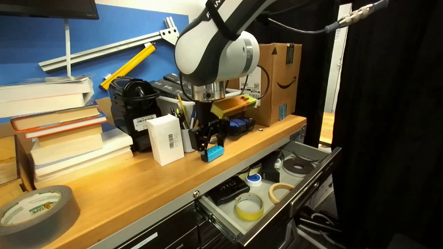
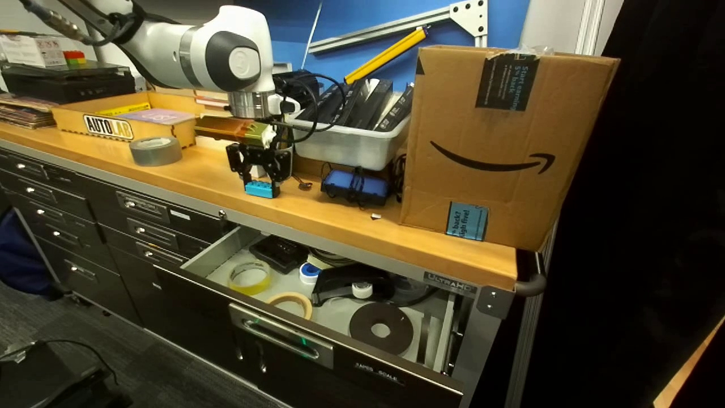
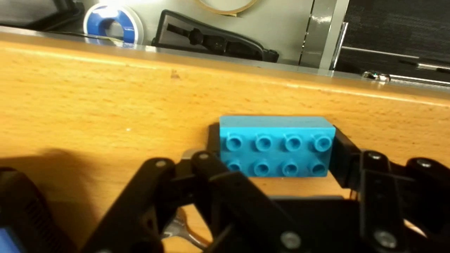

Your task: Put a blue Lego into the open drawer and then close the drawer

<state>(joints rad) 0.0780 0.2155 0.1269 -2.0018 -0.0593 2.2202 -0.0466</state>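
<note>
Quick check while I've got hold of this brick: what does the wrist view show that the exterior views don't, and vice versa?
Only the wrist view: the small hollows in the stud tops of the blue Lego.

Only the exterior views: the front panel of the open drawer, a flat dark roll inside it, and the Amazon box.

Both: the Lego between the fingers, over the wooden bench top, and the blue-and-white tape roll in the drawer.

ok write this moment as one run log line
pincer: gripping blue Lego | drawer: open | place and close: pending | Lego contact with worktop: unclear
</note>
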